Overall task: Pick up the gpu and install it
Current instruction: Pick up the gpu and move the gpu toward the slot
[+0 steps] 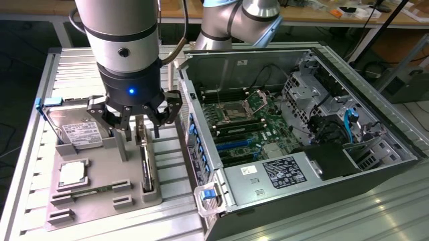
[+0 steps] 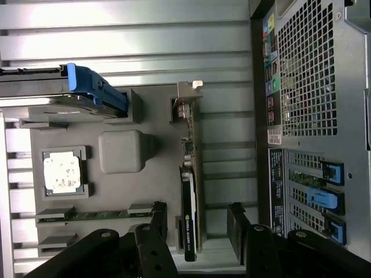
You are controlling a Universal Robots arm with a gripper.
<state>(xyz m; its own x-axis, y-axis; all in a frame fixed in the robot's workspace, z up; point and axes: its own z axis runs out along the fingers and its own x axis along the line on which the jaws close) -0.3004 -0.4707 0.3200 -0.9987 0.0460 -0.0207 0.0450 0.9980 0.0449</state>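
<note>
Gripper (image 1: 139, 134) hangs directly above the gpu (image 1: 145, 168), jaws apart, one finger on each side and clear of the card. Gpu stands on edge in the grey tray (image 1: 100, 203), beside the open case (image 1: 268, 201).

exterior view: high, angled down on tray (image 1: 100, 173) and open case (image 1: 268, 63). wrist view: straight down, closer. shared: tray (image 2: 153, 119), gpu (image 1: 145, 165) (image 2: 190, 174), case (image 2: 307, 75) side.

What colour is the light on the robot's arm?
The light glows blue, clearest in the exterior view.
</note>
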